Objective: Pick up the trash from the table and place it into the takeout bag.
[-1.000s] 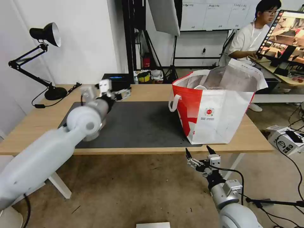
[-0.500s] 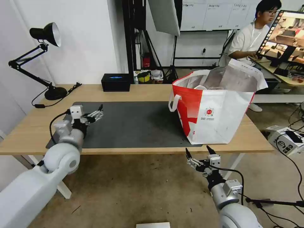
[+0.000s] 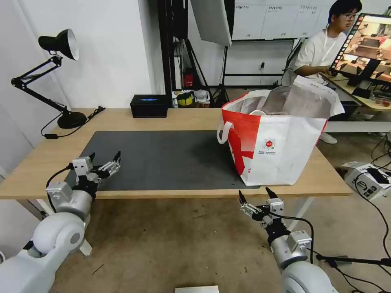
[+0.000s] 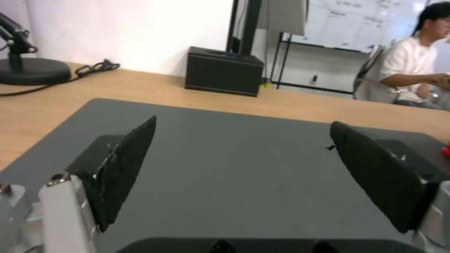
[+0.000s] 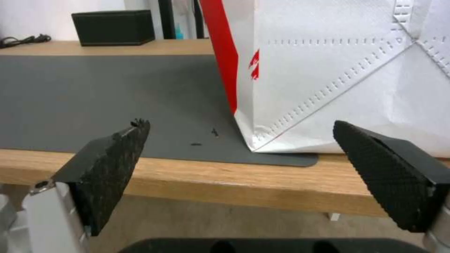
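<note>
- The table (image 3: 49, 156), long and light wood-topped, ran across the head view, with a large dark grey mat (image 3: 171, 158) over its middle.
- The takeout bag (image 3: 277, 138), a white tote with a red side panel, stood upright on the table's right part, its near corner resting on the mat's edge; its mouth gaped, showing foil lining and a pale rim of something inside.
- No trash lay on the mat or the bare wood, so the pickup looked finished, or nearly so; what exactly sat in the bag could not be made out.
- A black box (image 3: 149, 106) sat at the table's far edge.
- The left gripper (image 3: 104, 162) hung over the mat's near left corner, released, jaws wide apart, holding nothing.
- The right gripper (image 3: 256, 195) waited below the table's front edge, near the bag, likewise released and empty.
</note>
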Robot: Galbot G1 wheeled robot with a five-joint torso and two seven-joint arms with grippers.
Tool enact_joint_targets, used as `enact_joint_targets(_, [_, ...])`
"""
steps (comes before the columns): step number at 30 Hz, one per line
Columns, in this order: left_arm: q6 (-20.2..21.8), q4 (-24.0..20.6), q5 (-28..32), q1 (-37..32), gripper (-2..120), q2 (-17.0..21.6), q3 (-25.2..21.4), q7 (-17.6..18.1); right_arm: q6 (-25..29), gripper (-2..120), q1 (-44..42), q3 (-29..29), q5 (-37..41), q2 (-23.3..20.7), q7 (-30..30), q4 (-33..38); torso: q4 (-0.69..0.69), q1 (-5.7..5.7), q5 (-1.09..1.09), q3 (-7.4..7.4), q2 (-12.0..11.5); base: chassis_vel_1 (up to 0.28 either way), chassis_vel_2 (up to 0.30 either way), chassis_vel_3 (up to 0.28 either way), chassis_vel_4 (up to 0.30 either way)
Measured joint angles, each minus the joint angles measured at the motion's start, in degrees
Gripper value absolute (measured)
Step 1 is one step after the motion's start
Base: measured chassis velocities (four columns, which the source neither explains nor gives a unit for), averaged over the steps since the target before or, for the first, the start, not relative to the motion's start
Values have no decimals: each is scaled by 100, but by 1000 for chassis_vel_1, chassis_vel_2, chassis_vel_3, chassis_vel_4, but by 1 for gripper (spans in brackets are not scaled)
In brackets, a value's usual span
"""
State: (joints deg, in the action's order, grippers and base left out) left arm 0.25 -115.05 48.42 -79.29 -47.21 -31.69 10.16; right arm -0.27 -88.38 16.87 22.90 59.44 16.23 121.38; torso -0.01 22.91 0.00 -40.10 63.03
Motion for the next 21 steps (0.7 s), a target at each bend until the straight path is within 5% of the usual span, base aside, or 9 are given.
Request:
enact_joint_targets(6, [-284,8,-325,-586,100,-240,-398,-517,0,100,0,0,0,0,0,0,1,0,0,0,0,0,0,0,0])
enact_joint_targets(21, [-459,180,-1015,-948,100,-613,-376,-547,0,100,0,0,0,0,0,0,0,1,0,0,0,0,0,0,0])
